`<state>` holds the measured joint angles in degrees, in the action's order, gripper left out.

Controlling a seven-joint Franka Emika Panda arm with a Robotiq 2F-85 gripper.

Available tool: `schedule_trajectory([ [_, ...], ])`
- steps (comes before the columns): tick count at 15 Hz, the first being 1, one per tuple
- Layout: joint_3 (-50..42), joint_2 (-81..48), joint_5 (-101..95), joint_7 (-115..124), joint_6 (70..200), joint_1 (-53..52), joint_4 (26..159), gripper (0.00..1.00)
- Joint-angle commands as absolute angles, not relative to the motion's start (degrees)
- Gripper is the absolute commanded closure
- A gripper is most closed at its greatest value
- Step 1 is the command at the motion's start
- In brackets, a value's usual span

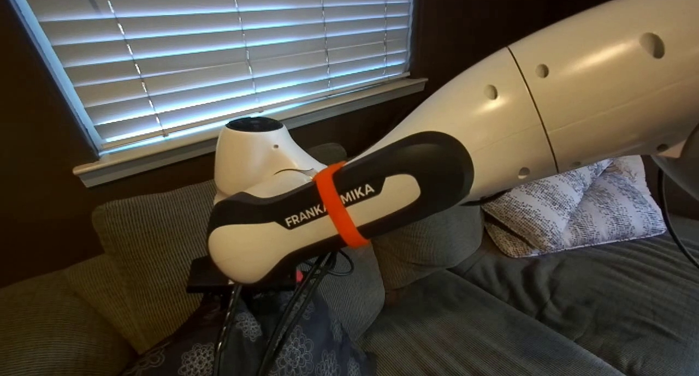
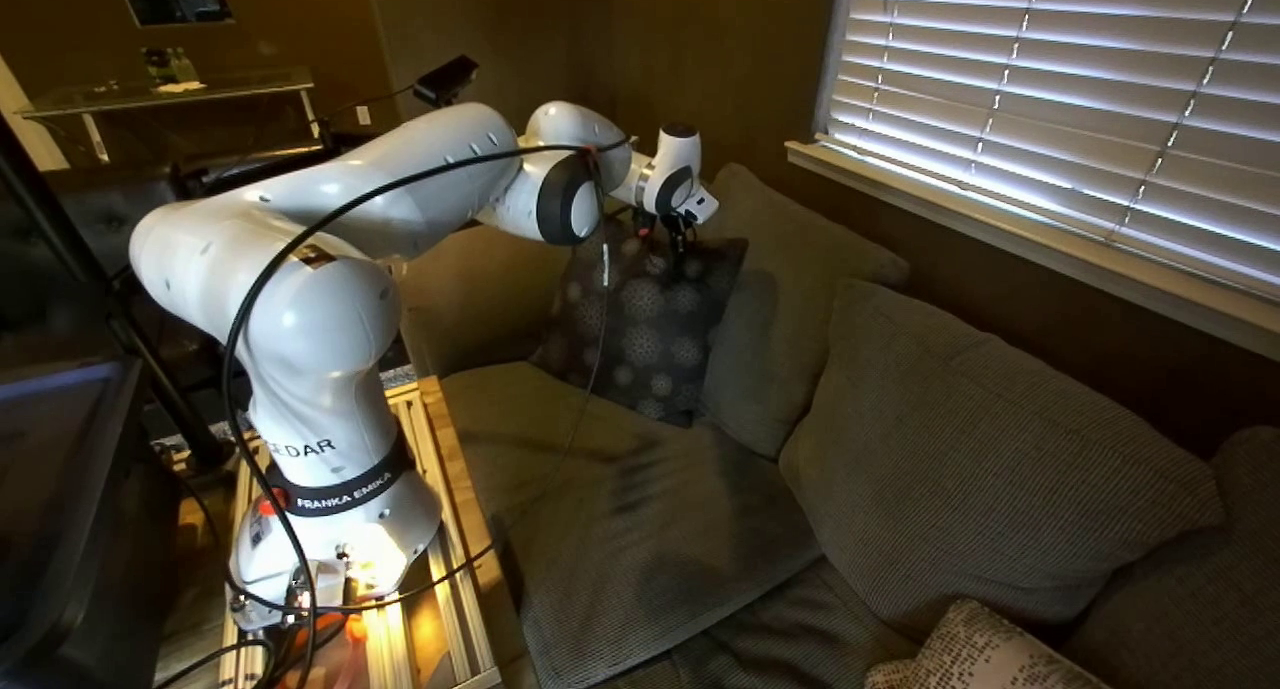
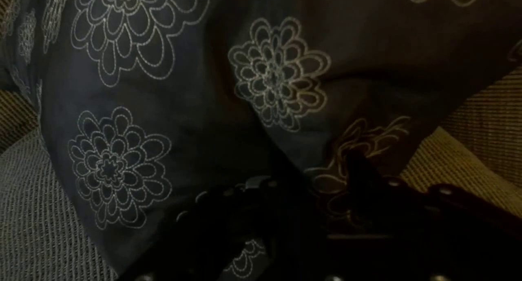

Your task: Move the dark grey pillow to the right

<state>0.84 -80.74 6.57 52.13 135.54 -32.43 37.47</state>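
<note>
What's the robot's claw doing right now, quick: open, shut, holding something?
Gripper: at the dark pillow, but too shadowed in the wrist view to tell whether it's open or closed on it.

Both exterior views facing sofa (image 1: 491, 321) and window (image 2: 1060, 119), wrist view near dark grey pillow (image 3: 187, 109)

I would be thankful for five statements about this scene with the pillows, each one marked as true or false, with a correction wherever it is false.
1. The square dark grey pillow bears pale flower medallions on its fabric. True.
2. No blinds are in sight. False: pale slatted blinds are lowered.
3. In the wrist view, the black two-fingered gripper is at the dark grey pillow. True.
4. No other patterned pillow is in sight. False: a whitish-grey textured pillow also lies on the grey-beige ribbed fabric sofa.
5. A bright orange band wraps around the white-and-black robot arm. True.
</note>
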Motion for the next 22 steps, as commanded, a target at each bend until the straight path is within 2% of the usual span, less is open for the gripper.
schedule_trajectory([
  [1, 0.7, -82.5, 6.4, 53.3, 132.8, -32.8, 33.5, 0.88],
  [3, 1.5, -81.6, 7.0, 52.7, 131.9, -32.4, 34.0, 1.0],
  [15, 2.1, -70.5, 8.1, 53.4, 132.7, -31.4, 42.8, 0.99],
  [22, 2.2, -62.6, 12.8, 58.1, 149.1, -29.8, 59.6, 0.99],
])
